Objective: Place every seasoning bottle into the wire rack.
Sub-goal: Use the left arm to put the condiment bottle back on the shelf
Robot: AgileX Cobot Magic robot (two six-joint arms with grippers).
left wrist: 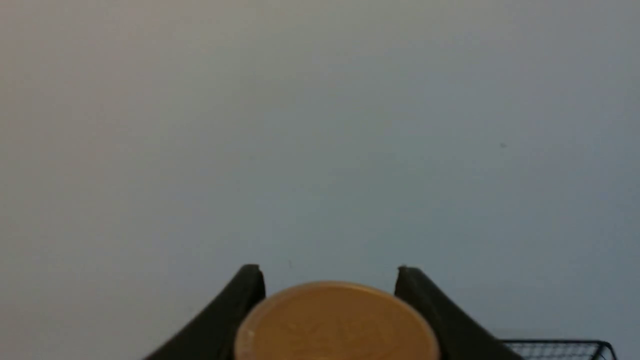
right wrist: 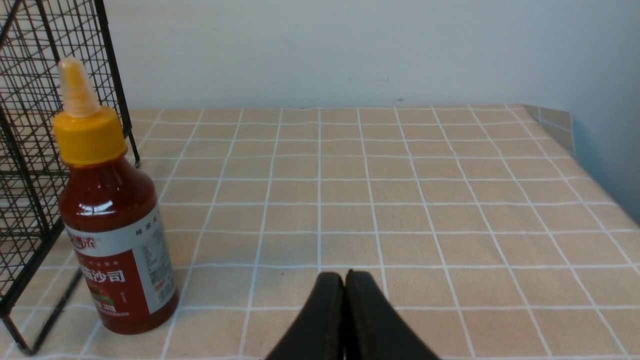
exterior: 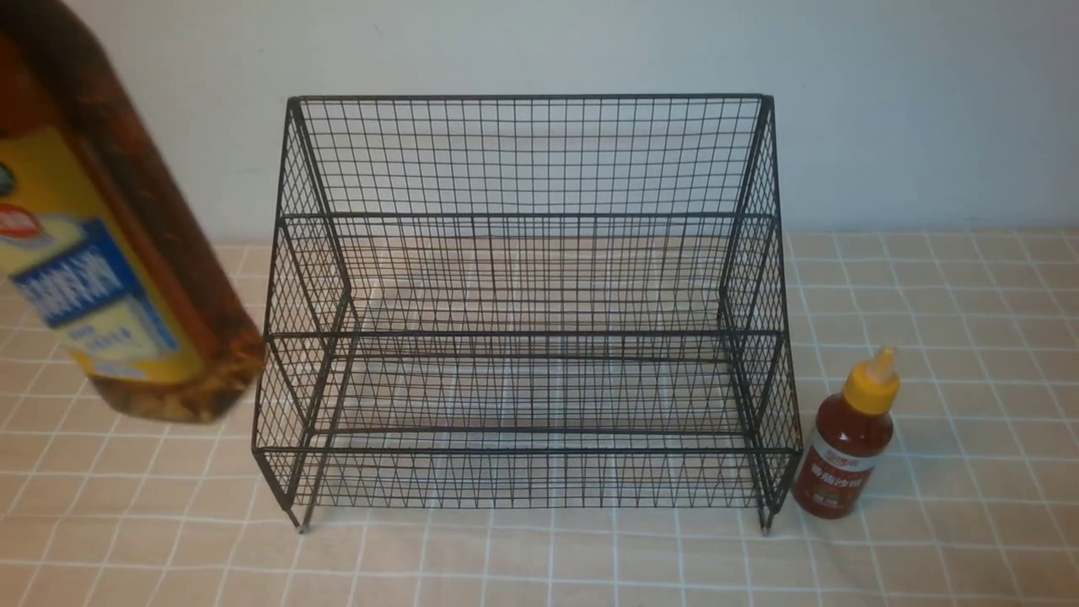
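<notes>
The tall amber bottle (exterior: 110, 253) with its yellow-blue label hangs in the air, tilted, left of the black wire rack (exterior: 527, 337) and close to the camera. My left gripper (left wrist: 330, 272) is shut on it; its tan cap (left wrist: 335, 322) sits between the two black fingers. The left gripper itself is out of the front view. The rack's top corner shows in the left wrist view (left wrist: 560, 347). The small red sauce bottle (exterior: 847, 438) with its yellow nozzle cap stands upright on the table beside the rack's right front foot. My right gripper (right wrist: 345, 275) is shut and empty, low over the table, right of that bottle (right wrist: 112, 220).
The table carries a tan checked cloth (exterior: 969, 337) and ends at a pale wall (exterior: 927, 101). Its far right corner (right wrist: 550, 117) shows in the right wrist view. The rack's side mesh (right wrist: 30, 150) stands right behind the red bottle.
</notes>
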